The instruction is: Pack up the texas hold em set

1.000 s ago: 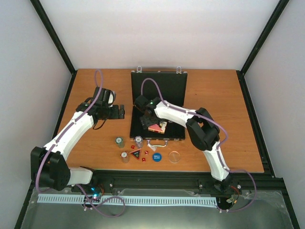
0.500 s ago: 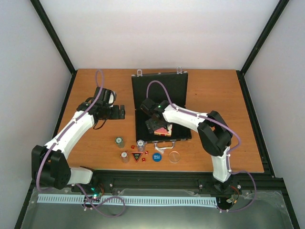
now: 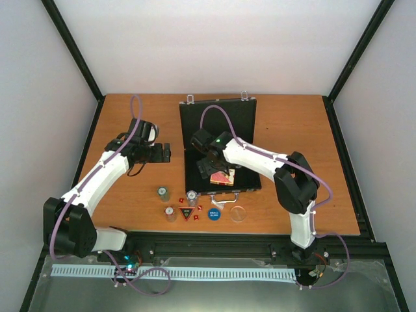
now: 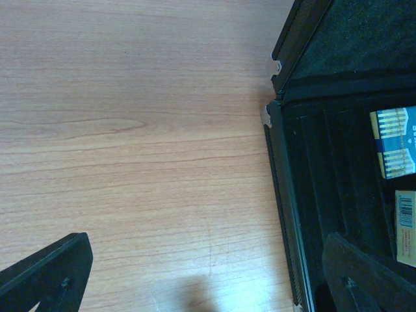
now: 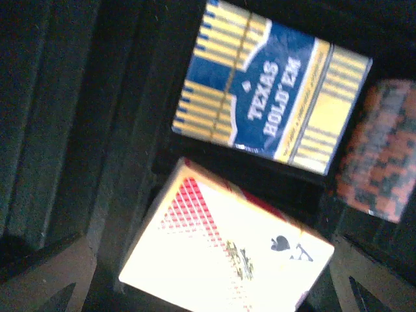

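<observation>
Risk at the right fingers: the red-backed deck (image 5: 221,253) lay skewed in the briefcase (image 3: 227,120) and, as I judged it, not seated flat. A squeeze across its corners could have twisted it or tipped it onto its neighbour.
Risk for later: a deck left proud of its slot would likely have stopped the lid from shutting.
Right gripper (image 5: 208,279): fingers spread wide, one on each side of the red-backed deck and pinching nothing. The gap to the deck on its far side was too slim to tell whether they touched.
Blue deck (image 5: 273,84): flat inside the briefcase, just beside the red-backed deck, and squared with the briefcase's walls.
Chip stack (image 5: 383,156): red and black, inside the briefcase and just beside the blue deck. It sat near enough to be knocked by a sideways move of the fingers.
Briefcase: open on the table (image 3: 299,130), its lid laid back on the far side.
Left gripper (image 4: 208,286): fingers wide apart and empty, over bare table at the briefcase's left wall, both fingers clear to the left of that rim. Dropping further right could have snagged the rim and shoved the briefcase.
Loose pieces: the blue button (image 3: 214,212), red dice (image 3: 195,218) and three small chip stacks (image 3: 162,193) sat outside the briefcase, near its handle side, still to be packed.
</observation>
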